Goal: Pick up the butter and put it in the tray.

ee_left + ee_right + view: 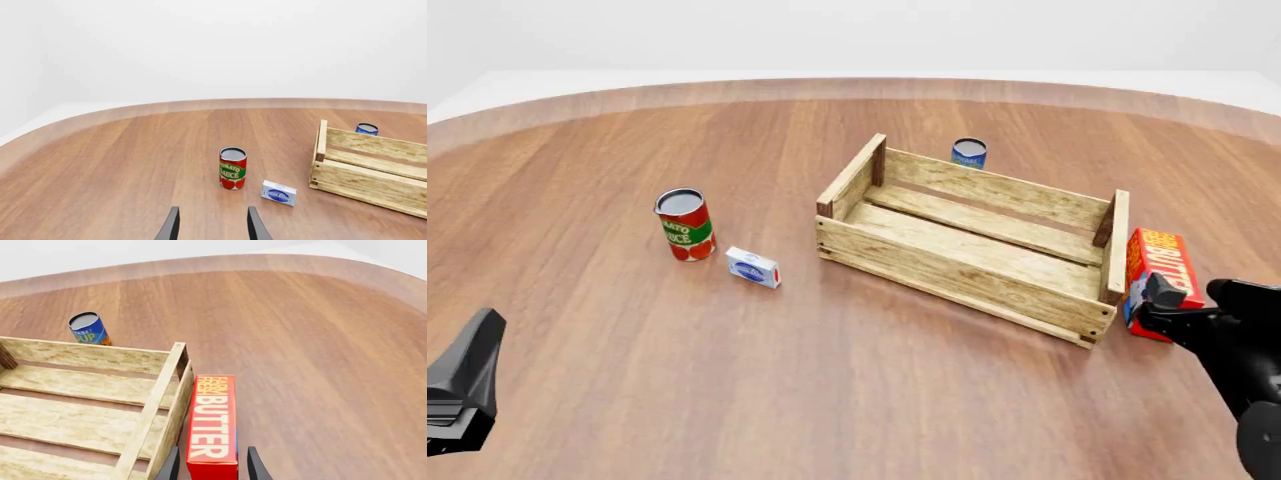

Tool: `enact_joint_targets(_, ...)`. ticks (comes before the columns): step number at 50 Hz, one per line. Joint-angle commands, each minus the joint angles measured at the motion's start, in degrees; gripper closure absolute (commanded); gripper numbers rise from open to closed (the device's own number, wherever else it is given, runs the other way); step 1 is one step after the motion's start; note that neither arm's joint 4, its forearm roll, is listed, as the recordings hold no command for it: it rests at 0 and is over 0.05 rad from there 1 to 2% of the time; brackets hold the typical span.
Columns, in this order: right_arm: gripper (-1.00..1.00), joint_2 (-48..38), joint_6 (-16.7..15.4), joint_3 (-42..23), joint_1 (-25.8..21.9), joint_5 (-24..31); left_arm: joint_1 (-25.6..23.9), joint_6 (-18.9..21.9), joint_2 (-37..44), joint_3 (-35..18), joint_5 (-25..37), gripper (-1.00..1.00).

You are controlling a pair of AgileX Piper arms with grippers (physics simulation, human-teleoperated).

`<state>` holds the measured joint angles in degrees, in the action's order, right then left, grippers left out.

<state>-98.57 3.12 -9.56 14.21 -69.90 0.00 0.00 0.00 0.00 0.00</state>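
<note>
The right gripper (212, 467) stands over the near end of the butter (213, 422), one finger on each long side of the carton. The jaws are apart and straddle it; whether the pads already press the cardboard cannot be told from here. The stance makes sense: the carton stands on its narrow edge on the table, just beside the outer face of the tray (961, 262) at its right-hand end wall, so the only free grip is across its thin width from above. In the front view the butter (1164, 268) stands about as tall as that wall, and a lift would have to clear the rim before moving inward. The risk I would note is the inner finger, which has little room between carton and slats and could catch the wall. The left gripper (212, 225) hangs spread and empty low at the near left, well apart from the work, and carries nothing. Ahead of it stand a tomato sauce can (685, 225) and, just beside that, a small white-and-blue box (754, 267). A blue can (969, 152) stands beyond the tray's far wall. The tray holds nothing so far.
</note>
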Motion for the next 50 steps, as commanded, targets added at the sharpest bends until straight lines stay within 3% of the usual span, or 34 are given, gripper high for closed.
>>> enact_joint_targets(1, -1.00, -2.35, 0.34, -1.25, 0.00, 0.00, 0.00, 0.00, 0.00, 0.00, 0.00, -1.00)
enact_joint_targets(50, -1.00, -10.22, 1.32, -4.91, -0.01, 0.00, 0.00, 0.00, 0.00, 0.00, 0.00, -1.00)
